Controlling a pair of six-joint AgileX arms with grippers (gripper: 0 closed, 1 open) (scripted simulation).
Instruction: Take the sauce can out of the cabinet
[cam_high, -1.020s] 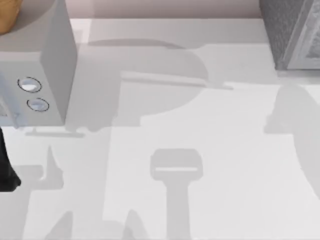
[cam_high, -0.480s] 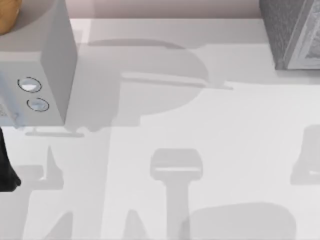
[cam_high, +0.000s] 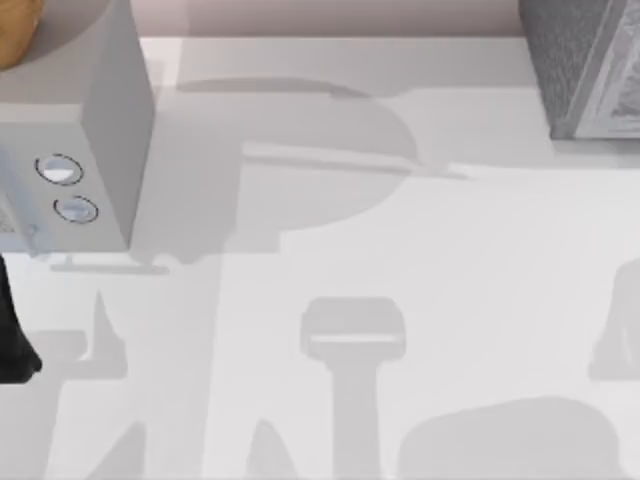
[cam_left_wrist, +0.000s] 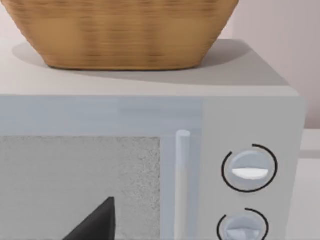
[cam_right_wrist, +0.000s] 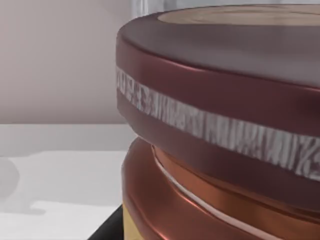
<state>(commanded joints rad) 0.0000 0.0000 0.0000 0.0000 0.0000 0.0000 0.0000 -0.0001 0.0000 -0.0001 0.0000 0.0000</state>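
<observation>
Cabinet (cam_high: 585, 70), dark grey and speckled with a paler front panel, sits at the far right corner of the white table (cam_high: 420, 260), cut off by the top view's upper and right edges; its interior cannot be seen.

Sauce can (cam_right_wrist: 225, 120) is very close to the right wrist camera: maroon rim, a pale streaked band round the side, a coppery-orange section below, and a tan patch on top. Only part of it is in frame, cropped at the right and bottom. A small dark wedge shows beneath the can at the lower edge; what it belongs to is unclear. White table and a plain wall lie behind the can. Whether the can is clamped by the right gripper cannot be told, and its place relative to the cabinet cannot be read either.

Pale grey box (cam_high: 75, 150) with two round dials (cam_high: 58, 170) stands at the table's left, cropped by the left edge. The left wrist view faces its front, with a vertical handle (cam_left_wrist: 182, 185) beside the dials and a woven basket (cam_left_wrist: 120, 30) on its roof, top cut off. A dark triangular tip (cam_left_wrist: 97, 222) at the lower edge is part of the left gripper, too little to judge its state.
</observation>
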